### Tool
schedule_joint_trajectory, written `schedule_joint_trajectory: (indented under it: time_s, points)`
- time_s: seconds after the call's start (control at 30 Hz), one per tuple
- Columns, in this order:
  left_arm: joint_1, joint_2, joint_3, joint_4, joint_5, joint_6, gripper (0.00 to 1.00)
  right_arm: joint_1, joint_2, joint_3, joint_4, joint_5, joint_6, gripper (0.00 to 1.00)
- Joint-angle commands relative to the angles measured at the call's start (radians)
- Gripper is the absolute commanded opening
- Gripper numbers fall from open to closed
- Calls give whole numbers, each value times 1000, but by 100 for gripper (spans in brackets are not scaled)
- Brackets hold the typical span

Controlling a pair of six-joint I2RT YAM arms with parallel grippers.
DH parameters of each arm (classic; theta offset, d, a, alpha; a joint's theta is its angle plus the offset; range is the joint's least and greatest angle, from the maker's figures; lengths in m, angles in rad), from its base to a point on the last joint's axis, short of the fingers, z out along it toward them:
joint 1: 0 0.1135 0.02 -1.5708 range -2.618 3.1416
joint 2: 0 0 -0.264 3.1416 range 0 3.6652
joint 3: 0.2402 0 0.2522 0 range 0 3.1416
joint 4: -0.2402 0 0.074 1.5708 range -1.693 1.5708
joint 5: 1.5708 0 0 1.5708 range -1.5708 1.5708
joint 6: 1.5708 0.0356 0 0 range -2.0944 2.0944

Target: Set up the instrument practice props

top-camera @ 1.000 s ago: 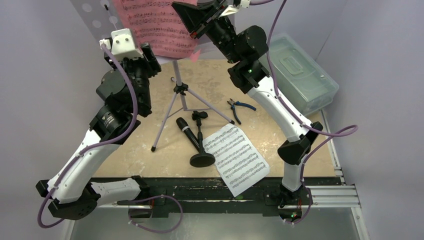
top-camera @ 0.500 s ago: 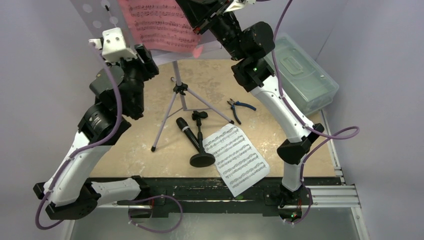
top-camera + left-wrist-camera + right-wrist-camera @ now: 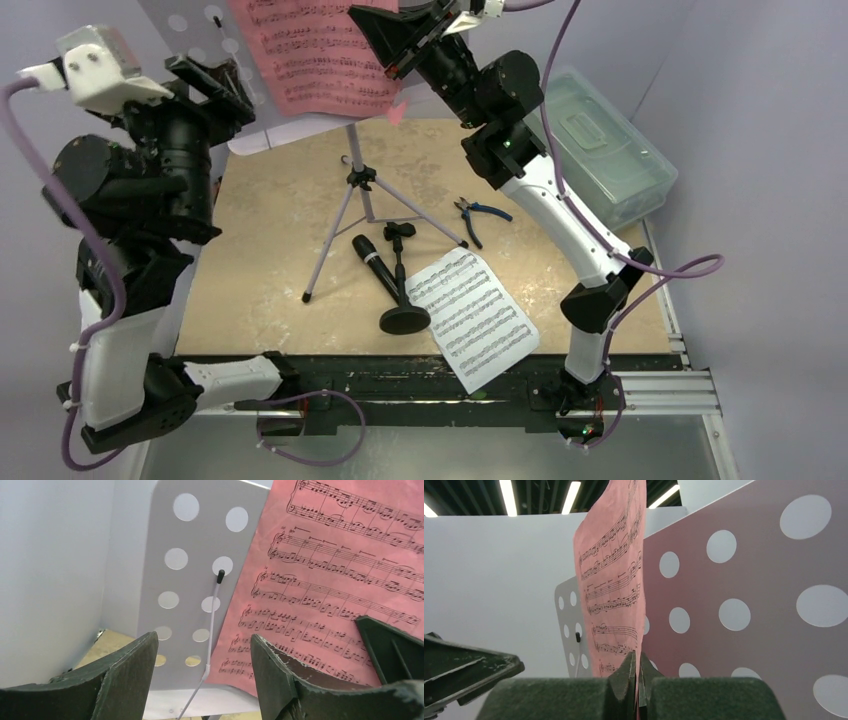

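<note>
The lavender music stand (image 3: 352,150) stands at the table's back, its hole-punched tray (image 3: 200,530) upright. A pink music sheet (image 3: 310,50) rests against the tray. My right gripper (image 3: 638,660) is shut on the sheet's right edge, in front of the tray (image 3: 764,580). My left gripper (image 3: 202,645) is open and holds nothing, a little before the tray's left part and its thin page-holder wire. The black microphone (image 3: 372,265) lies beside the short round-based mic stand (image 3: 403,300) in the middle of the table. A white music sheet (image 3: 473,315) lies at the near edge.
Blue-handled pliers (image 3: 478,215) lie right of the tripod legs. A clear lidded box (image 3: 595,140) sits at the back right. Pale walls close in on the left, back and right.
My left arm has risen and drawn back to the left, away from the tray, and its jaws have widened. The right gripper has stayed shut on the pink sheet.
</note>
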Motion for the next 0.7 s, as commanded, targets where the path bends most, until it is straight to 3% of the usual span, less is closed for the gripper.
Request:
schedule_joint_trajectory:
  time_s: [0.0,0.33,0.5,0.67]
  points:
    - [5,121,53,-99,-102,13,65,7,-86,-47,90,-2,1,0]
    - [4,126,-116,146,-249,145,56,7,-75,-4,55,-20,1,0]
    - [4,124,-212,302,-358,264,57,7,-78,-18,61,-22,6,0]
    - [5,118,-277,431,-375,332,58,7,-82,-25,62,-18,6,0]
